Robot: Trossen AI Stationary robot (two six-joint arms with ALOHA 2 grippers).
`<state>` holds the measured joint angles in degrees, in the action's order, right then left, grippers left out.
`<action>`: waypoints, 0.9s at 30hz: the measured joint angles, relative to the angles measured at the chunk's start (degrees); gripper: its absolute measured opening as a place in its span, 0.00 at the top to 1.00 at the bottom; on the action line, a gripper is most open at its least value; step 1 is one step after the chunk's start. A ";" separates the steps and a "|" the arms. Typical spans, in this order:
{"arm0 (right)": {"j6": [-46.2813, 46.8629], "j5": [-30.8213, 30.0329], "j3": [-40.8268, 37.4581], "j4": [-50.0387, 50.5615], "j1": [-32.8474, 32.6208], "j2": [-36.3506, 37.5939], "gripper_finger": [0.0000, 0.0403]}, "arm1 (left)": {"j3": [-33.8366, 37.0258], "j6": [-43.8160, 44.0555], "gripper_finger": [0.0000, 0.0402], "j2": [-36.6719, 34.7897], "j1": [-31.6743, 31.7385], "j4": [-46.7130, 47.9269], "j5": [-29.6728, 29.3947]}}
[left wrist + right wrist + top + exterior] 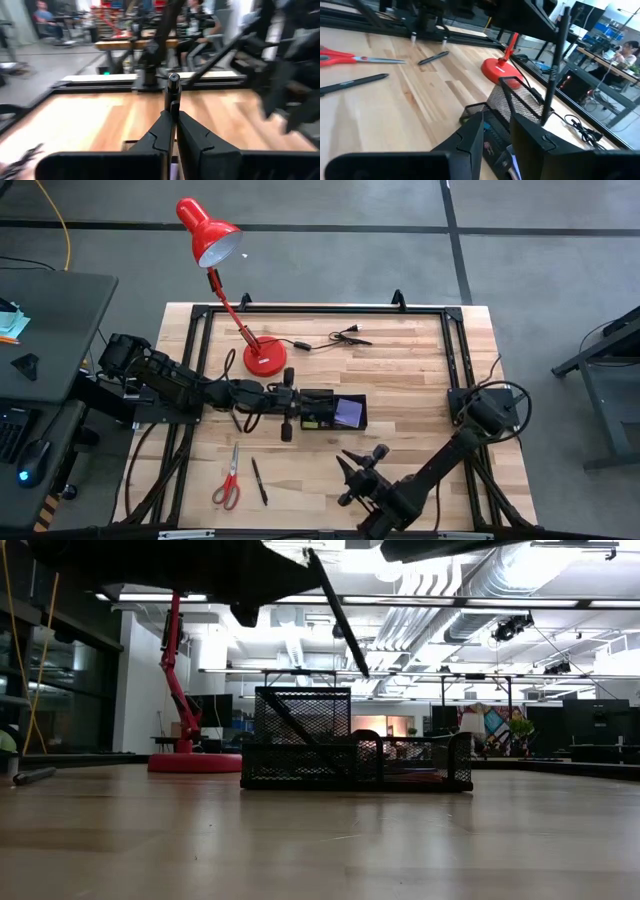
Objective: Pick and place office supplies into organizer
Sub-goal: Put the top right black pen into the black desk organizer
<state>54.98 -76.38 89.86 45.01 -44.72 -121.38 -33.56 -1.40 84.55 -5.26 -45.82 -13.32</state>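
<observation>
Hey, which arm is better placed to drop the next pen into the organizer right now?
Left. The left gripper is shut on a pen poised above the organizer. The right gripper holds nothing nearer the table's front edge.

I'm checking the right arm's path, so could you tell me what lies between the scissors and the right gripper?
In the high view, one black pen lies on the table between the scissors and the right gripper; otherwise bare wood.

One pair of red-handled scissors point(228, 480) lies on the wooden worktop point(420, 380). Three thin black pens show: one beside the scissors point(259, 480), one farther off point(433, 58), one held upright point(172, 107). One black mesh organizer point(333, 411) holds one purple sticky-note pad point(348, 412). One red desk lamp point(225, 270) and one black cable point(335, 338) complete the count.
</observation>
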 joint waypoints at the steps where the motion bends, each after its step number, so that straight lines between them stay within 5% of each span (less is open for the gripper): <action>1: 0.02 0.02 0.00 0.00 -0.32 0.00 0.78 | 0.02 -0.53 0.98 0.00 0.00 0.00 -1.44; 15: 0.20 0.25 0.00 -0.02 -1.06 0.00 0.78 | 0.04 -3.18 0.98 -0.55 -0.24 1.66 -11.86; 27: 0.22 0.27 0.00 -0.02 -0.95 0.00 0.78 | 0.06 -8.28 0.98 -0.52 -7.56 2.94 -23.64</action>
<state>55.20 -76.11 89.86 44.99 -45.67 -121.38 -33.50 -9.68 84.03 -12.81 -42.88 -36.96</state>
